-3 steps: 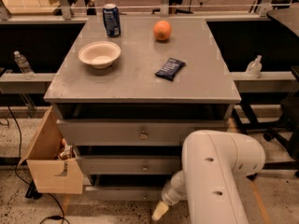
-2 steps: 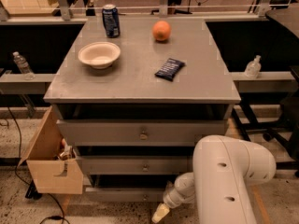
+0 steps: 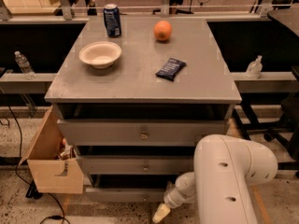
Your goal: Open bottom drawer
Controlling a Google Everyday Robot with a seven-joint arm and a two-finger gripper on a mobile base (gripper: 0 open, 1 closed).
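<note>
Field note, bottom drawer job.

- Gripper [image 3: 161, 213] hung low at the front of the grey cabinet [image 3: 65, 125], close to the floor, at the end of the white arm [image 3: 233, 181] that filled the lower right of the view. I could not tell whether the jaws were spread or pressed together.
- Bottom drawer [image 3: 121, 194] sat lowest of the three. Its slim front ran left to right, with a dark gap above it.
- I could not make out its knob for certain. Judging by the middle drawer's knob [image 3: 145, 168], I put it near the panel's centre line.
- The key relation: the gripper lay just below the panel's lower edge and a little right of that centre line. My judgement was that the next move needed a short rise up and leftward, then a pull straight out toward the camera, square to the panel's long axis.
- Nothing on the surface [image 3: 140, 78] bore on this.
</note>
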